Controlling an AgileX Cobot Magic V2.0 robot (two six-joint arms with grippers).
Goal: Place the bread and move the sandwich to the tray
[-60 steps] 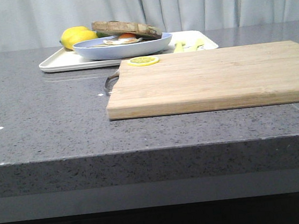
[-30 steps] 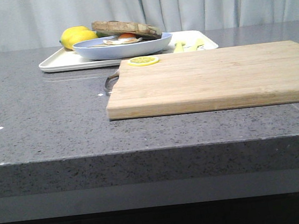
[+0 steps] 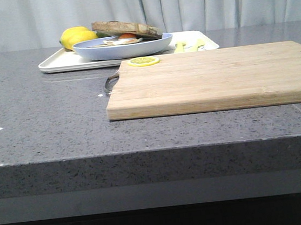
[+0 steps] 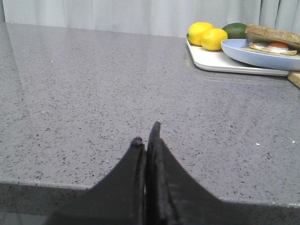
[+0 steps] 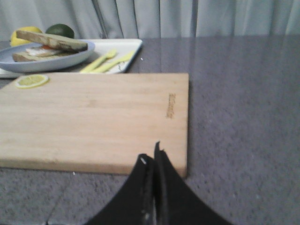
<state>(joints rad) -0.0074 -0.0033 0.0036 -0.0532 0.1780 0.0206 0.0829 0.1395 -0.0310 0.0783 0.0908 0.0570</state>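
both grippers, left gripper (image 4: 146, 140) and right gripper (image 5: 151, 159), sit low at the near counter edge, fingers pressed together, holding nothing; judged parked. grey speckled counter (image 3: 42, 119), pale curtain (image 3: 208, 0) behind. cutting board (image 3: 217, 77) lies near, bare but for a lemon slice (image 3: 144, 61). white tray (image 3: 58, 62) at the back carries the blue plate (image 3: 105, 51); sandwich (image 3: 126, 32) rests in it, top bread tilted over the egg, so the task looks done.

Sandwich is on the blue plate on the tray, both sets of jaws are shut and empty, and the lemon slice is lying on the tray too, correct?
Not quite. The lemon slice lies on the wooden cutting board, at its far corner, not on the tray; the front view shows it. The rest holds: sandwich on the blue plate, both jaws shut and empty.
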